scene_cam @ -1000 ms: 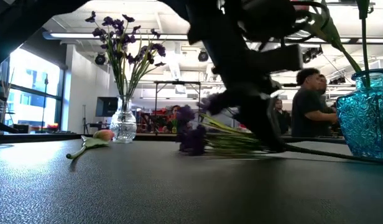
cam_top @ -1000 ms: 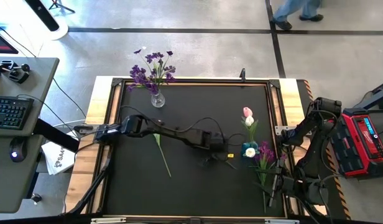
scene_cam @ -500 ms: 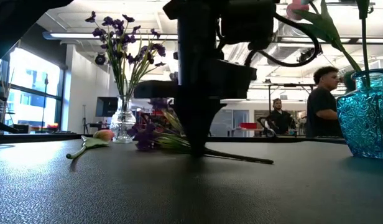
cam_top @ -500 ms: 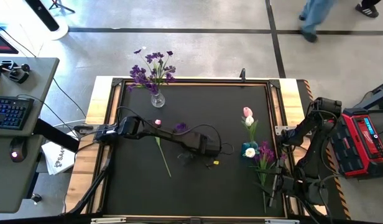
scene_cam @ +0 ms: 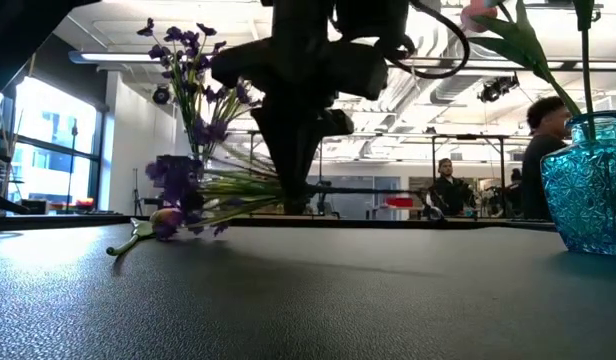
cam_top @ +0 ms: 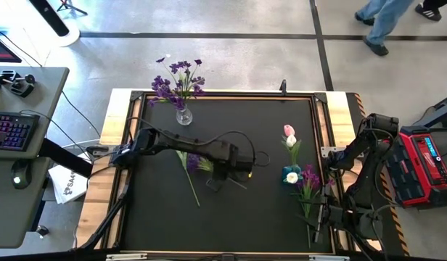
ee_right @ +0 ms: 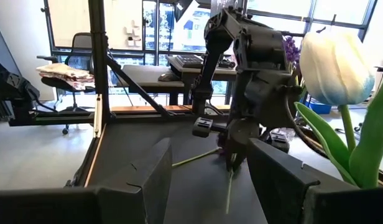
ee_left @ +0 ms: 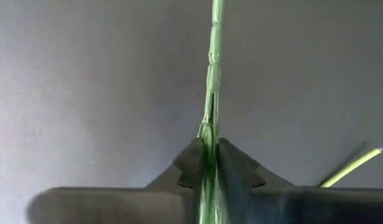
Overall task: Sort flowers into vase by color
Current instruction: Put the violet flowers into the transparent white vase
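Note:
My left gripper (cam_top: 227,171) hangs over the middle of the table, pointing down, shut on a purple flower spray (cam_top: 198,162) whose blossoms (scene_cam: 174,186) reach toward the table's left. A pink tulip (scene_cam: 148,229) lies flat on the table beneath it, stem (cam_top: 190,183) toward the near edge. A clear vase (cam_top: 183,116) with purple flowers stands at the far left. A blue vase (scene_cam: 589,190) at the right holds a pink and a white tulip (ee_right: 336,61). More purple flowers (cam_top: 308,183) lie beside it. My right gripper (ee_right: 210,180) waits open at the right edge. My left gripper pinches the purple spray's bare green stem (ee_left: 209,106) between its two fingers (ee_left: 193,165). They come from above, pointing down, and lie across the stem. The spray lies about level below them, its blossom end drooping low over the lying tulip.
The black mat (cam_top: 231,225) has free room along its near side and far middle. A raised wooden frame (cam_top: 116,119) borders the table. A desk with a keyboard (cam_top: 11,130) stands to the left. People move in the room beyond.
My left gripper has risen and gone toward the table's left edge, tipping until it points straight down. The purple spray has gone with it: its stem end, which trailed on the table, is lifted, and its blossoms have swung over to the lying tulip.

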Controlling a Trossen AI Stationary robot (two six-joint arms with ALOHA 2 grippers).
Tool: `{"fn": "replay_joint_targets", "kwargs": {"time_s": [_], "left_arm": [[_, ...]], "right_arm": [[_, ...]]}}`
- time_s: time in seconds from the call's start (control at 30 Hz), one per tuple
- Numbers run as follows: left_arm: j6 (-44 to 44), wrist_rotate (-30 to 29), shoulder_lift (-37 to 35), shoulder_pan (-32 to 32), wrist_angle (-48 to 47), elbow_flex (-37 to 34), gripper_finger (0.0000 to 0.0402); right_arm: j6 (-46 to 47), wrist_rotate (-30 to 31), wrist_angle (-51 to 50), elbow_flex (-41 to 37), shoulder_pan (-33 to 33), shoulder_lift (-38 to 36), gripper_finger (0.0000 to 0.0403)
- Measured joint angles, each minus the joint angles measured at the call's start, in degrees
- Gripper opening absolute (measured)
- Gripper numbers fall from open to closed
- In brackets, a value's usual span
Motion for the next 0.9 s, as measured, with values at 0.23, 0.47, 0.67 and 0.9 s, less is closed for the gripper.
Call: {"fn": "replay_joint_targets", "kwargs": {"time_s": [0.23, 0.47, 0.67, 0.9], "left_arm": [[-3.3, -3.4, 0.1, -0.3, -1.7, 0.0, 0.0137], [-24.3, -6.9, -0.5, -3.2, -10.6, 0.0, 0.0165], [-30.8, -7.8, -2.0, -11.0, -11.9, 0.0, 0.0155], [-32.1, -4.3, -2.3, -15.9, -8.1, -4.1, 0.0126]], "right_arm": [[-0.1, -0.1, -0.5, 0.0, 0.0, 0.0, 0.0192], [-0.2, -0.1, -1.6, 0.0, 0.0, 0.0, 0.0192], [0.2, -1.7, -3.6, 0.0, 0.0, 0.0, 0.0192], [0.3, -4.8, -5.1, 0.0, 0.0, 0.1, 0.0192]]}}
